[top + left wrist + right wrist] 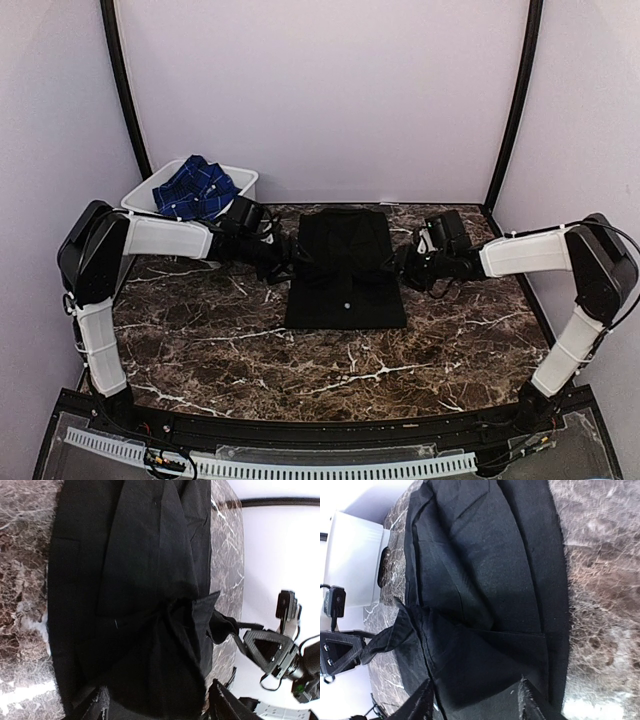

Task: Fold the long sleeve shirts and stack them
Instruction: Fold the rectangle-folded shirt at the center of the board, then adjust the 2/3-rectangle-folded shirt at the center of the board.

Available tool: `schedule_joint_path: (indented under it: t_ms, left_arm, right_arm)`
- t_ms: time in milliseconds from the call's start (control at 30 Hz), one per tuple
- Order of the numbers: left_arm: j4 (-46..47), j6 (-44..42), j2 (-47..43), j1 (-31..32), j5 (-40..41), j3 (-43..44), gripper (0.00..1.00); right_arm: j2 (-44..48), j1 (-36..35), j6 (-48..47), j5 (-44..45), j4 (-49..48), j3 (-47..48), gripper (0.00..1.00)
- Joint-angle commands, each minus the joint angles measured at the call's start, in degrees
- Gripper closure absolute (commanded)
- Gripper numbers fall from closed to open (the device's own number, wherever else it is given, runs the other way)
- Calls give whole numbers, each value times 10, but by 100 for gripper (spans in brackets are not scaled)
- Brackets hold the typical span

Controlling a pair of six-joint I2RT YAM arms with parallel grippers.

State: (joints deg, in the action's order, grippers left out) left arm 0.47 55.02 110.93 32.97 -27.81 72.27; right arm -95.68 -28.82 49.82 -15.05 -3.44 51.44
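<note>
Black shirt [345, 290] lies half-folded on the counter [200, 350], left end effector [157, 706] and right end effector [475, 701] spread wide over its side folds; we would lift both straight up, lest cloth drag open.

black on black: where cloth and fingertips get lost

from above, the tips of the left gripper [283, 263] and right gripper [407, 263] merge with the black shirt [345, 270], so contact with the cloth cannot be told there. in the left wrist view the fingers [95, 706] are cut by the bottom edge, the shirt runs off top and bottom, and its folds sink into darkness. in the right wrist view the fingers [422, 702] are likewise cropped below, and the white tub [355, 560] is washed out, its rim blending into the pale wall. the checked shirt [195, 188] lies partly behind the tub's wall, and the left arm [165, 237] hides the tub's near lower side.
</note>
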Motion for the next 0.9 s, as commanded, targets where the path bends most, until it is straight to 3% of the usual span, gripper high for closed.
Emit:
schedule_joint_path:
  t_ms: [0, 100, 267, 367, 533, 667, 867]
  left_arm:
    - [-61, -78, -11, -14, 11, 39, 31]
    - [-94, -109, -22, -15, 34, 60, 24]
    - [-132, -142, -50, -13, 70, 59, 24]
    - [-141, -154, -55, 1, 73, 51, 36]
    - [-128, -154, -30, 24, 56, 54, 65]
    - [-111, -158, 15, 30, 42, 92, 72]
    - [-117, -175, 101, 27, 52, 188, 73]
  right_arm:
    - [42, -5, -42, 49, 39, 23, 41]
    - [47, -31, -80, 93, 86, 45, 36]
    - [33, -79, -127, 120, 114, 79, 39]
    - [-3, -96, -146, 108, 125, 102, 46]
    - [-88, -125, -178, 124, 162, 192, 59]
    - [-163, -142, -192, 188, 219, 284, 64]
    - [-243, -143, -197, 264, 267, 367, 64]
